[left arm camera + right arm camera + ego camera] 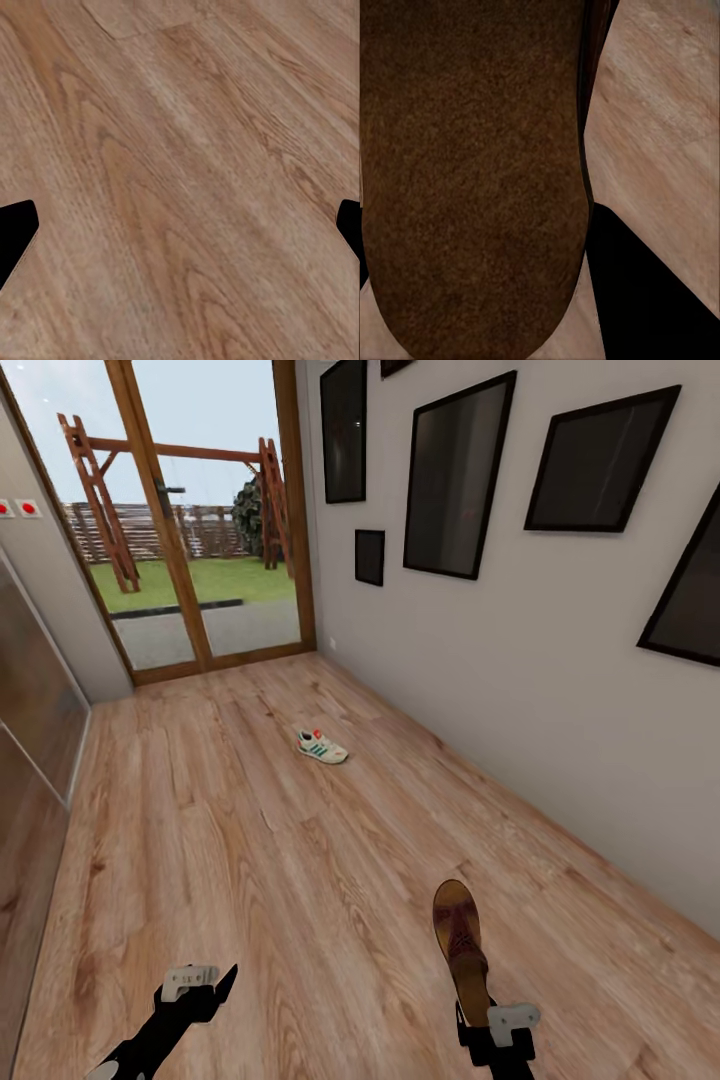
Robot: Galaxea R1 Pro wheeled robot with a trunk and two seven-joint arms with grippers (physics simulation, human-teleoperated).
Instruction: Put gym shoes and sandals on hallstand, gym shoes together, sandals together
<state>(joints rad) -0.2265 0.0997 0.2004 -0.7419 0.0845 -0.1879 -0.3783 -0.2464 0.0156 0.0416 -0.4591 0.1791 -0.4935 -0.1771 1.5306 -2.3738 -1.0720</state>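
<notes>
Currently held: one sandal (460, 945), dark brown, lower right of the head view, gripped at one end by the right gripper (478, 1015), which is closed on it; its other end points up-frame over the corridor floor (250, 840). Right wrist view: the sandal's brown sole or footbed (472, 180) in close-up, with one dark finger (652, 292) alongside it and a strip of planks at upper right. Loose item: one gym shoe (321, 746), cream with green stripes, lying on its sole at mid-frame, well apart from both arms, nearer the right-hand wall than the left. Left gripper (205, 982), lower left of the head view, carries nothing; the left wrist view shows its two dark fingertips (15, 232) at opposite edges, spread wide, with bare planks between. Surroundings: glazed door (200, 520) at upper left, dark picture frames (460, 475) on the right-hand wall. Step judged in hand: driving up to the loose gym shoe, with the sandal held. Next move calls for driving the base on to the gym shoe, then picking it up with the free left gripper. The head view gives layout; the wrist views give grip detail.
</notes>
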